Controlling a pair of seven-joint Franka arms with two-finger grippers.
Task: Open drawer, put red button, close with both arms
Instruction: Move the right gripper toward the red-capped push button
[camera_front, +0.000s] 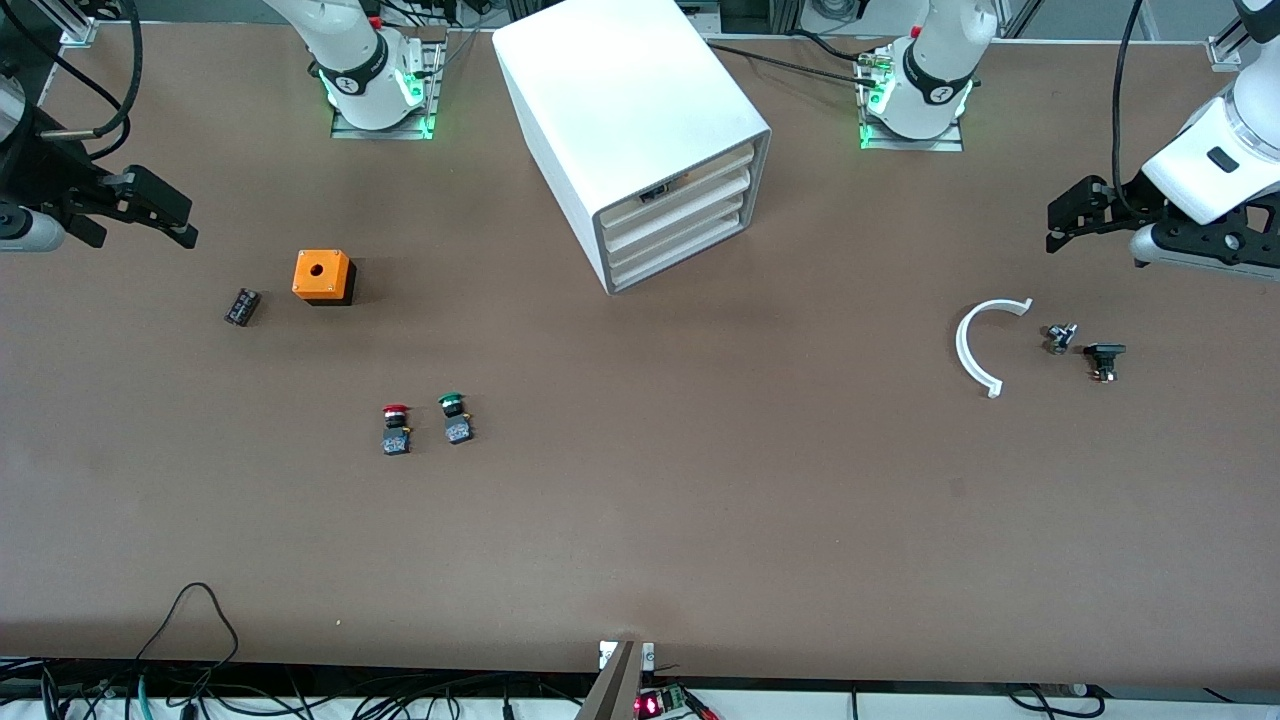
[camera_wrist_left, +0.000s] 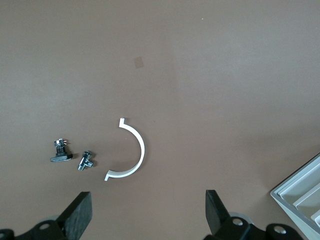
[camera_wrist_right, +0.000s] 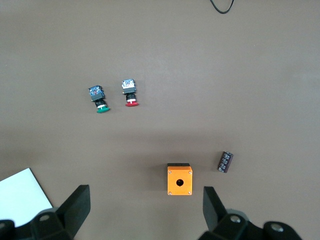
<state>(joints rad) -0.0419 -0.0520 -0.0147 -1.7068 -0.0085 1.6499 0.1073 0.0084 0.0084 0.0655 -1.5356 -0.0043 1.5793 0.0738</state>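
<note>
The white cabinet (camera_front: 625, 120) stands at the back middle of the table, and its three cream drawer fronts (camera_front: 680, 225) are all shut. The red button (camera_front: 396, 428) lies on the table nearer the front camera, beside the green-capped button (camera_front: 455, 417). It also shows in the right wrist view (camera_wrist_right: 130, 92). My right gripper (camera_front: 178, 222) is open and empty, up over the right arm's end of the table (camera_wrist_right: 145, 205). My left gripper (camera_front: 1056, 226) is open and empty, up over the left arm's end (camera_wrist_left: 148, 210).
An orange box (camera_front: 323, 277) with a round hole and a small black part (camera_front: 241, 306) lie near the right gripper. A white arc piece (camera_front: 980, 345) and two small metal parts (camera_front: 1060, 337) (camera_front: 1104, 358) lie under the left gripper. Cables run along the front edge.
</note>
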